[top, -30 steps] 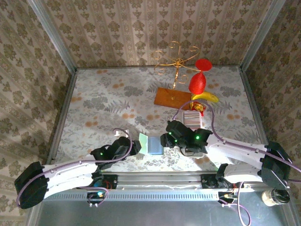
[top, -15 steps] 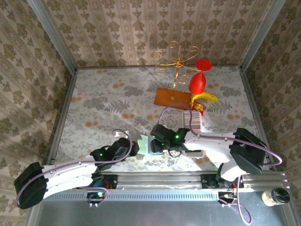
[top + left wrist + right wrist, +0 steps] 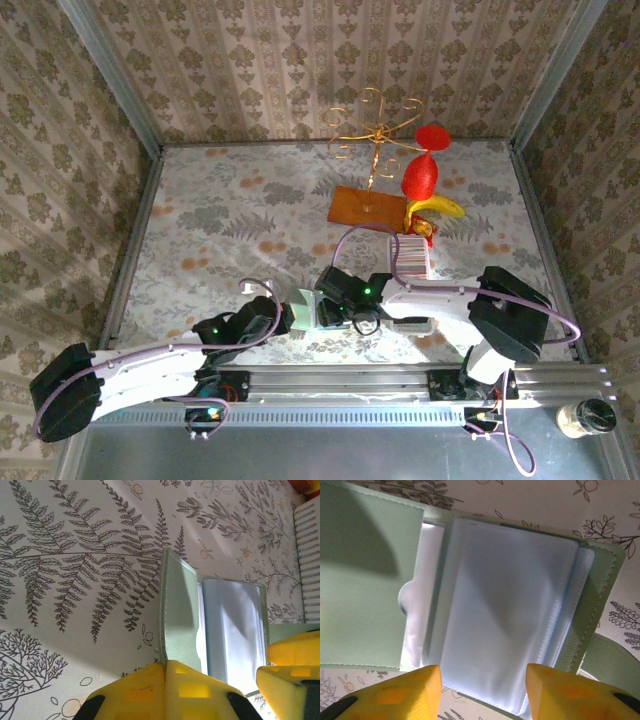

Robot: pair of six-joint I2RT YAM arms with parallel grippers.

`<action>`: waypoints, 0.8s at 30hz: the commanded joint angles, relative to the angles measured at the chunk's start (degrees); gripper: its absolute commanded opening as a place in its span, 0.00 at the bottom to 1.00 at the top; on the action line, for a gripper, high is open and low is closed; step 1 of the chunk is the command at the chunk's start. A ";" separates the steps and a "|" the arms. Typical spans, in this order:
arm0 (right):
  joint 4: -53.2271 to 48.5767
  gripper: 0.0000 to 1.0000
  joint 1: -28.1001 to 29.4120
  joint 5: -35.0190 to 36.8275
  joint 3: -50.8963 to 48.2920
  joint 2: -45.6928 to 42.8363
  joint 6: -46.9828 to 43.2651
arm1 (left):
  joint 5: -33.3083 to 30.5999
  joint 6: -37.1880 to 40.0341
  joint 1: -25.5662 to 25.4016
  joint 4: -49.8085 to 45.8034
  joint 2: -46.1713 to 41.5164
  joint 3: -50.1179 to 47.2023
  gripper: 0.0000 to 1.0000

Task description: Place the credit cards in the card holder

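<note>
The card holder (image 3: pixel 305 308) lies open near the table's front edge, between my two grippers. My left gripper (image 3: pixel 166 664) is shut on the lower edge of its grey-green left flap (image 3: pixel 177 615), which stands upright. The bluish inner pockets (image 3: pixel 500 610) lie flat, with the small tab (image 3: pixel 612 660) at their right. My right gripper (image 3: pixel 482 680) hangs open just above the pockets, one yellow finger on each side and nothing between them. Its fingers (image 3: pixel 292 652) also reach in from the right of the left wrist view. No credit cards can be made out in the white ribbed tray.
The white ribbed tray (image 3: pixel 307 565) stands just behind and to the right of the holder. Further back are a brown wooden board (image 3: pixel 365 208), a gold wire stand (image 3: pixel 375 125), a red object (image 3: pixel 422 172) and a yellow banana (image 3: pixel 437 207). Patterned walls close in three sides.
My right arm has swung left from beside the tray to over the open holder. The left gripper has closed on the green flap, which now stands up.
</note>
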 commanded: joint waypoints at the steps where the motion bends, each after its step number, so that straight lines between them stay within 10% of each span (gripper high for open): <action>1: 0.56 0.48 0.44 -0.85 1.02 1.83 1.18 | -1.35 -1.42 -0.81 -0.29 0.41 -1.29 0.00; 24: 15.79 0.56 0.41 -6.93 -1.65 3.32 7.93 | -1.24 -3.74 -2.20 3.55 6.08 -2.08 0.00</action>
